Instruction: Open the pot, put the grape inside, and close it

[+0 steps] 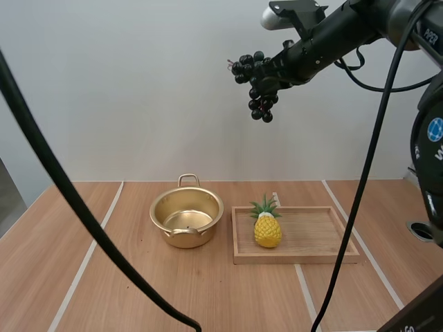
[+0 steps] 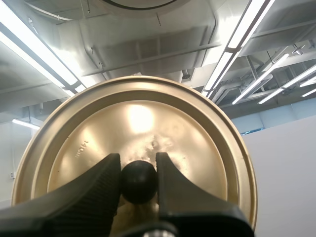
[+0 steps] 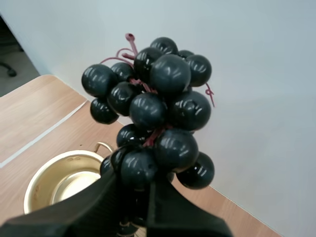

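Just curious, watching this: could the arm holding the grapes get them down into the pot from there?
Probably yes. The pot stands open, since the left gripper holds its lid. The right gripper holds the grapes high over the table, and nothing lies between; the pineapple sits aside on its tray.

Of the lid (image 2: 143,123), the lower rim is behind the left gripper (image 2: 138,165) and cut off at the edge. Part of the pot (image 3: 42,185) sits hidden behind the grapes (image 3: 153,108) and right gripper (image 3: 133,186), and the bunch's lowest berries vanish between its fingers
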Robot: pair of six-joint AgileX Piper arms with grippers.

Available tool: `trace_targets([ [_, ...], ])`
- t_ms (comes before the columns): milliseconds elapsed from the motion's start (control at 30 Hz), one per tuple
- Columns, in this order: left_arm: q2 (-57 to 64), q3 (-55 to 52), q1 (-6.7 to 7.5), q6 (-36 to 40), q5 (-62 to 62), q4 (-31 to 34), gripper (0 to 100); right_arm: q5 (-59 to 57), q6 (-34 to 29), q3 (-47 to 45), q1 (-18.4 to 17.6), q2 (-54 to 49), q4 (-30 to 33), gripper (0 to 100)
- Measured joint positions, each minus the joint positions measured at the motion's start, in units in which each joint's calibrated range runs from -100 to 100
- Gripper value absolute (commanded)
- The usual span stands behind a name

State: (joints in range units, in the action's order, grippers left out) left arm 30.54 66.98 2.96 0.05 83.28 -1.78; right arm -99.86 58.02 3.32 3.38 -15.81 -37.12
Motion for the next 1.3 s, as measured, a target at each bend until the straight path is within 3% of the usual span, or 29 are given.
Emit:
trace_targets([
  [300, 0.0, 0.0, 0.0, 0.0, 1.4, 0.0, 0, -0.14, 0.97, 0.11, -9.02, 0.7, 7.55, 0],
  [533, 0.0, 0.0, 0.0, 0.0, 2.1, 0.0, 0, -0.14, 0.97, 0.11, -13.61, 0.82, 14.63, 0],
  [1033, 0.0, 0.0, 0.0, 0.0, 2.52, 0.0, 0, -0.14, 0.97, -11.17, -17.26, 5.77, 17.59, 0],
  [1300, 0.0, 0.0, 0.0, -0.36, 2.7, 0.0, 0, -0.14, -2.43, -11.59, -17.34, 8.35, 17.47, 0],
])
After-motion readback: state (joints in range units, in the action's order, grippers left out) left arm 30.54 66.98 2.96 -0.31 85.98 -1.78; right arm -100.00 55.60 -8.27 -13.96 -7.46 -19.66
